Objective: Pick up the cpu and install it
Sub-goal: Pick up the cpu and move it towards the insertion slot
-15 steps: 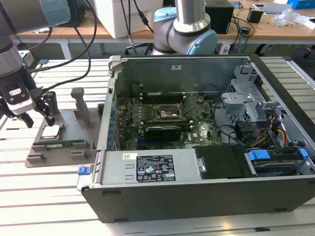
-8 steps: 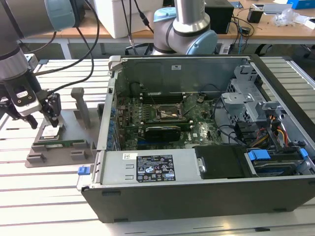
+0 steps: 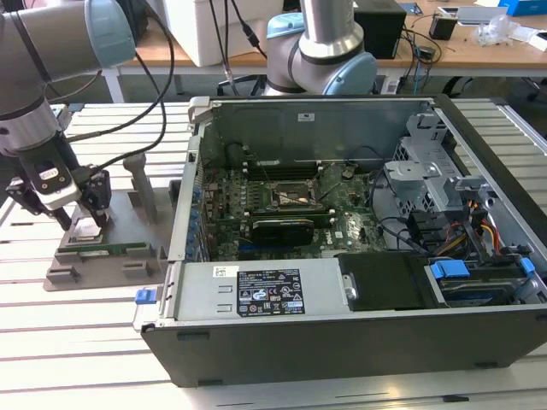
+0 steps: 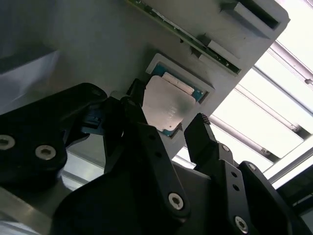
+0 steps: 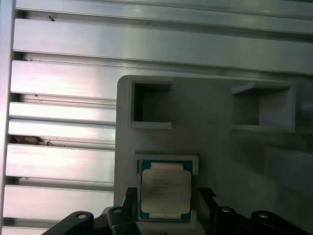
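- The cpu [image 5: 165,188] is seated in a recess of the gray holder [image 5: 230,166] on the slatted surface [image 5: 63,161].
- The pincer [image 5: 166,198] is held open, with its fingers [image 5: 205,198] placed on either side of the cpu.

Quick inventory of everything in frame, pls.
cpu: 1, silvery top, seated in the fixture's recess
fixture: 1, grey, on the table at the exterior view's left
memory stick: 1, green, lying in the fixture near the cpu
computer case: 1, black, side open, beside the fixture
motherboard: 1, green, inside the case
table: 1, silver slats, under everything
arm: 1, grey with blue caps, above the fixture
tool: 1, black, open, a finger either side of the cpu
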`<state>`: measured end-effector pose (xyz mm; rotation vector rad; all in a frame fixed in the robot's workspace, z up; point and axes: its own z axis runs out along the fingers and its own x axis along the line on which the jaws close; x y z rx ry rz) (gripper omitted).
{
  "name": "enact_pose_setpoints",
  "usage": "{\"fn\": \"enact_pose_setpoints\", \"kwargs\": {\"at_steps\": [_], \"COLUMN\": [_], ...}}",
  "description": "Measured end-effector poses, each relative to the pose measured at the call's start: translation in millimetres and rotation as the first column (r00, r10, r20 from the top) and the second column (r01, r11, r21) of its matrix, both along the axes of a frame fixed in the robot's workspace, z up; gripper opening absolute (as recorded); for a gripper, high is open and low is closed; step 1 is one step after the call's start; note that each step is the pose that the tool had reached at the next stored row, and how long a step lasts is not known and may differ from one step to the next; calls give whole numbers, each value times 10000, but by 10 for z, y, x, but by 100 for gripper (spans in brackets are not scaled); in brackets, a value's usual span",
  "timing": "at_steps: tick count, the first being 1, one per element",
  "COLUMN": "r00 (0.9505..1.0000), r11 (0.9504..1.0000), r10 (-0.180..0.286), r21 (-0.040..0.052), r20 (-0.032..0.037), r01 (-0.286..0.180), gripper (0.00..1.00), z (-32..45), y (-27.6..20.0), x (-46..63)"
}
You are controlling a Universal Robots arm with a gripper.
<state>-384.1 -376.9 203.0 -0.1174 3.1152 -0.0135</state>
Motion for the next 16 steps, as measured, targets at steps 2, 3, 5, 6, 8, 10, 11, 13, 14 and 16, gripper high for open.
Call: {"fn": "enact_pose_setpoints", "kwargs": {"at_steps": [2,3,5,6,8,10,11,13,14,16], "r00": [10000,10000,10000,10000,10000,10000,10000,10000,10000,10000], "r11": [10000,10000,10000,10000,10000,10000,10000,10000,10000,10000], "r10": [50,65,74,73,68,68,68,69,69,69], "r21": [1,0,0,-1,1,0,0,-1,-1,0], "r20": [1,0,0,-1,1,1,0,-2,-2,0], "r01": [-50,-65,-74,-73,-68,-68,-68,-69,-69,-69], "gripper": [60,60,60,60,60,60,60,60,60,60], "z": [-42,-57,-96,-102,-119,-130,-136,-142,-142,-144], "y": [1,2,17,16,18,18,18,17,18,18], "x": [0,0,0,-2,-4,-4,-5,-5,-5,-5]}}
